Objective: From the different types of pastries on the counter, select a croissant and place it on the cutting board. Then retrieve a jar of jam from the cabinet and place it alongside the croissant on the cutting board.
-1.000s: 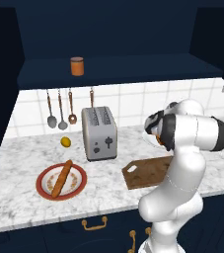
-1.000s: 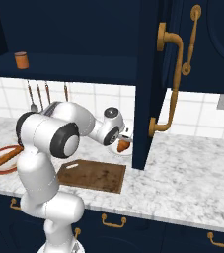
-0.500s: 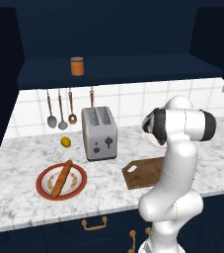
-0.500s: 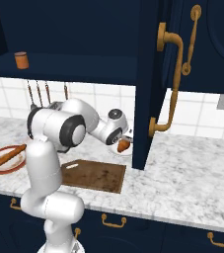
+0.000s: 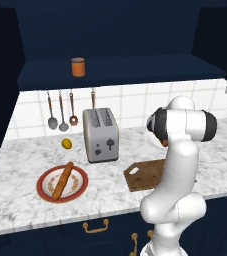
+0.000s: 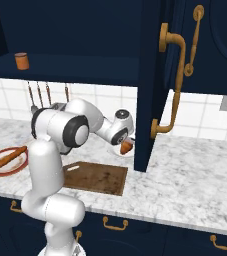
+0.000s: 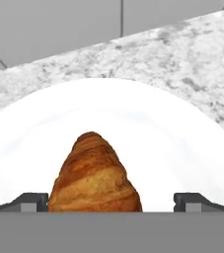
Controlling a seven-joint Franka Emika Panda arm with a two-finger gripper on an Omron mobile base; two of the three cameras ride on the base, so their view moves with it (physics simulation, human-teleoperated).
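Note:
A golden-brown croissant lies on a white plate on the marble counter, close to the tiled wall. My gripper is open and low over it, one dark fingertip on each side with a gap to the pastry. In the right base view the gripper sits at the croissant, just behind the brown cutting board. The board is bare. An orange jam jar stands on the open cabinet shelf, also visible from the right.
A silver toaster stands left of the board. A red-rimmed plate with a baguette and a small yellow fruit lie further left. Utensils hang on the tiles. The open cabinet door hangs just right of my hand.
My arm's elbow has swung up and folded in over the base, while the hand has stayed at the croissant on the white plate. Nothing on the counter has moved.

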